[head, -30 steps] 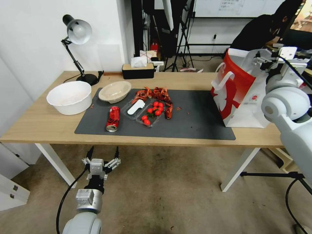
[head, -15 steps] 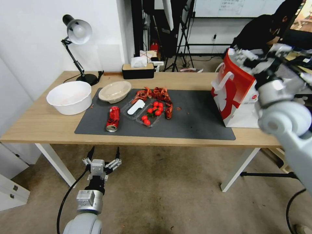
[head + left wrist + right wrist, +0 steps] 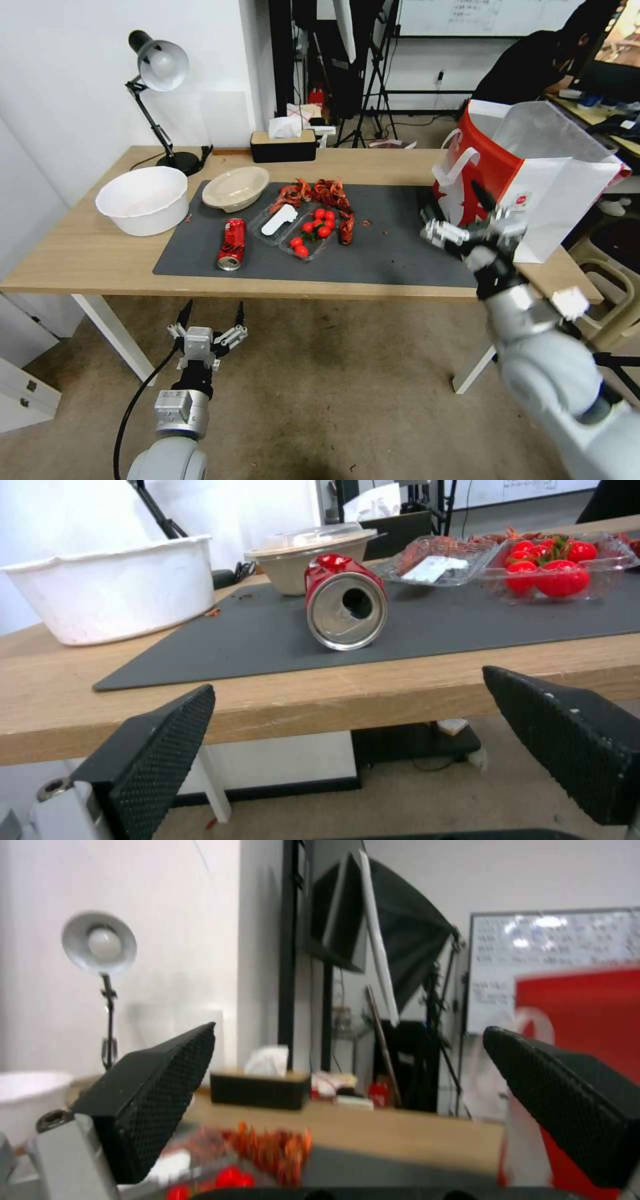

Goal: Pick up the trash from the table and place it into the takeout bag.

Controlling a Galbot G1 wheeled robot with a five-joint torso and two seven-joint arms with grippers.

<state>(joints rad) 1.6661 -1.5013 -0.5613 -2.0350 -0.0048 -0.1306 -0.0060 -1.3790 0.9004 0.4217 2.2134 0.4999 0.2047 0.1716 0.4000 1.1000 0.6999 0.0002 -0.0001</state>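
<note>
1. Since a moment ago, the right gripper (image 3: pixel 460 217) has come down from up by the top of the takeout bag (image 3: pixel 513 180); now it hangs still high over the right end of the dark mat (image 3: pixel 400 257), just beside the red side of the bag; its fingers are spread apart and hold nothing.
2. That bag stands at the right end of the table (image 3: pixel 87 257), with its top open.
3. Left of the right gripper, well apart from it, lies the trash; the crushed red can (image 3: pixel 231 244) lies on its side on the mat; the beige bowl (image 3: pixel 235 187) sits behind the can.
4. Near them are a clear tray of little tomatoes (image 3: pixel 312 233) and a pile of red shells (image 3: pixel 320 193); a big white bowl (image 3: pixel 143 199) sits on the bare wood at the left.
5. The left gripper (image 3: pixel 208 319) hangs just off the front edge of the table, in front of the can; its fingers are wide apart and empty; in the left wrist view the can's open end (image 3: pixel 347 611) faces it from the table.
</note>
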